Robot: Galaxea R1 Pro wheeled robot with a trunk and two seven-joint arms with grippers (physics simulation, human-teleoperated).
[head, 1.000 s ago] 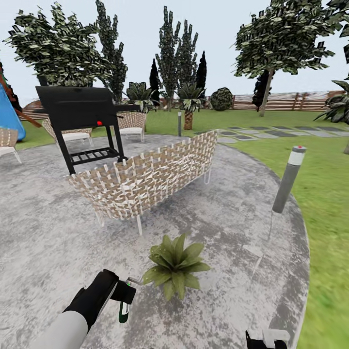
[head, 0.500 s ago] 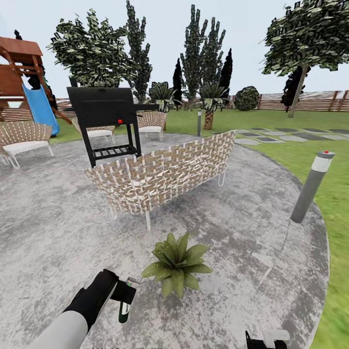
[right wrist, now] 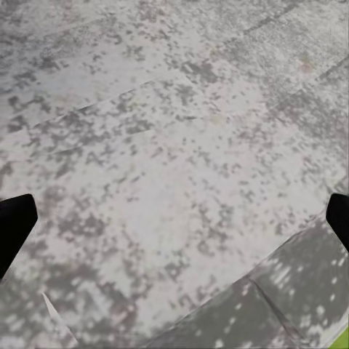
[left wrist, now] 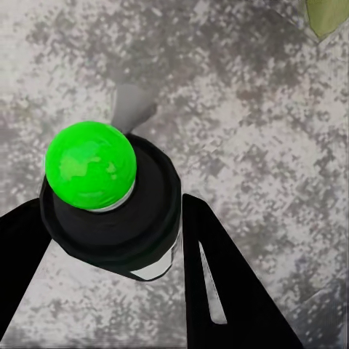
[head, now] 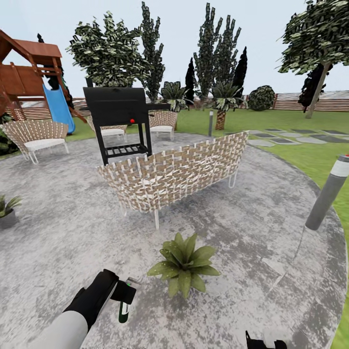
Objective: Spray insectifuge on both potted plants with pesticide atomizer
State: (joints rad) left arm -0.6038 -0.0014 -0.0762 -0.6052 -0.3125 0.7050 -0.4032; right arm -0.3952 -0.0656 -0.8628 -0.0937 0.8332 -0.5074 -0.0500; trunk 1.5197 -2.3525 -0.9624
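My left gripper (head: pixel 122 294) is shut on the pesticide atomizer (head: pixel 124 310), a small dark green bottle hanging low over the grey patio (head: pixel 242 228). In the left wrist view its black head with the green spot (left wrist: pixel 91 164) sits between my dark fingers (left wrist: pixel 225 291). One potted plant (head: pixel 184 264), a low green rosette, stands just right of the atomizer; one of its leaves (left wrist: pixel 327 14) shows in the left wrist view. The other potted plant (head: pixel 7 211) stands at the far left edge in a grey pot. My right gripper (head: pixel 264 344) is low at the bottom edge, and its jaws stand wide apart over bare paving (right wrist: pixel 174 218).
A woven wicker sofa (head: pixel 179 169) stands beyond the near plant, with a black grill (head: pixel 121 116) behind it. A grey bollard lamp (head: pixel 329 191) stands at the patio's right rim beside the lawn (head: pixel 310 155). Wicker chairs (head: pixel 39 138) and a wooden playset (head: pixel 29 82) are far left.
The whole view has swung left, so the sofa, grill and near plant sit further right in the picture. The far-left potted plant has come into view. Both arms keep their pose.
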